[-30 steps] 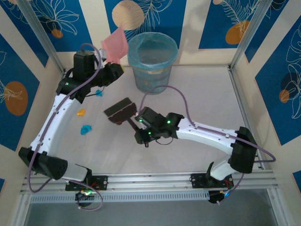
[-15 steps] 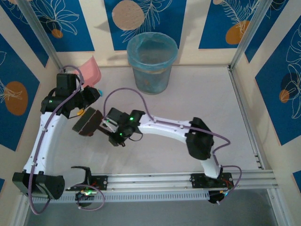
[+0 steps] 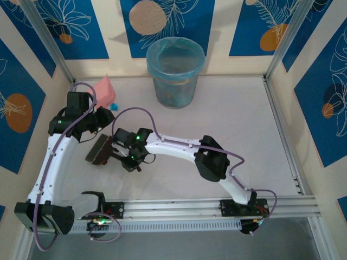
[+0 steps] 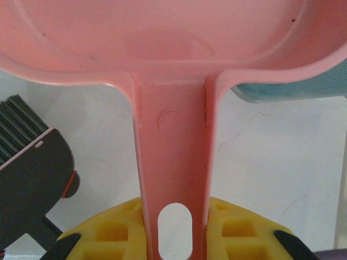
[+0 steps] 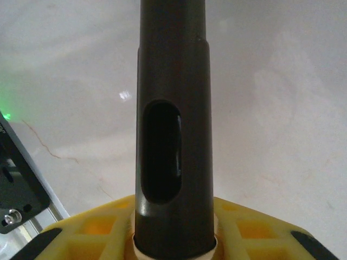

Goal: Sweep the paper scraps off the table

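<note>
My left gripper [image 3: 101, 117] [image 4: 173, 230] is shut on the handle of the pink dustpan [image 3: 103, 90] [image 4: 162, 38], which is held up over the back left of the white table [image 3: 233, 114]. One blue paper scrap [image 3: 113, 104] [image 4: 287, 89] shows past the pan's right edge. My right gripper [image 3: 121, 150] [image 5: 173, 235] is shut on the dark handle [image 5: 173, 108] of the brush. The brush head [image 3: 100, 151] [image 4: 30, 179] rests just in front of the dustpan, on the left. Other paper scraps are hidden under the arms and brush.
A blue-lined bin [image 3: 175, 70] stands at the back centre, right of the dustpan. Patterned walls and aluminium rails [image 3: 279, 124] close in the table. The right arm stretches across the table's middle toward the left.
The left arm brought the dustpan from beside the bin down over the back left of the table. The right arm swung the brush left, covering the front blue scrap seen earlier.
</note>
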Controlling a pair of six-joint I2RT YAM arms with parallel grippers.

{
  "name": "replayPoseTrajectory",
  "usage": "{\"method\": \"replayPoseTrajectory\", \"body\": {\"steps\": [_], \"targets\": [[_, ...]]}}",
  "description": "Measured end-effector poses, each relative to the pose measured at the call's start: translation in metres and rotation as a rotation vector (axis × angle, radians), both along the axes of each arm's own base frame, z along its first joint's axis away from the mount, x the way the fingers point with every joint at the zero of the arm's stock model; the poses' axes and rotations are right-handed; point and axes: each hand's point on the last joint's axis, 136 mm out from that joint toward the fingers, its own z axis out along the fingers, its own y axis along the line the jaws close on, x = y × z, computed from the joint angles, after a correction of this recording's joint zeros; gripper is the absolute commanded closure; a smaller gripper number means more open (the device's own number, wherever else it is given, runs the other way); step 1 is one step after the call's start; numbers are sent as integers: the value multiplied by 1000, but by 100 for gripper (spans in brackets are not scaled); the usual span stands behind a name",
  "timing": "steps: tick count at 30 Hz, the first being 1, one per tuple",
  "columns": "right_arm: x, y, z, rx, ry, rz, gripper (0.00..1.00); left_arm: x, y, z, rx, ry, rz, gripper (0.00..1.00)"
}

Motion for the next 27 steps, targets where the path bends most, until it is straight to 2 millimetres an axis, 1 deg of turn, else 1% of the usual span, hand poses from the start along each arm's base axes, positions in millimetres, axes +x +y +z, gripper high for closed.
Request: {"method": "replayPoseTrajectory", "body": {"steps": [3,5,9,12,14,16,21,25,27], "targets": [[0,-5,-4,-20,13,-17,100,0,-1,-1,-7,1,-5,100],[0,-12,-12,-41,30,-36,100,1,-2,-1,-12,-3,-8,100],[-2,-29,-33,-88,66,-80,100,2,-5,-5,-24,-1,-16,100],[-5,-48,-35,-99,84,-123,100,3,-7,-9,-33,1,-21,100],[-8,-64,-31,-102,93,-160,100,3,-8,-11,-39,4,-24,100],[-10,-84,-24,-110,102,-204,100,4,-9,-12,-48,2,-27,100],[-9,-140,-15,-135,122,-353,100,4,-13,-21,-64,10,-42,100],[-2,-183,-14,-151,135,-504,100,1,-26,-32,-78,20,-87,100],[2,-201,-14,-149,142,-582,100,-1,-38,-36,-80,20,-131,100]]}}
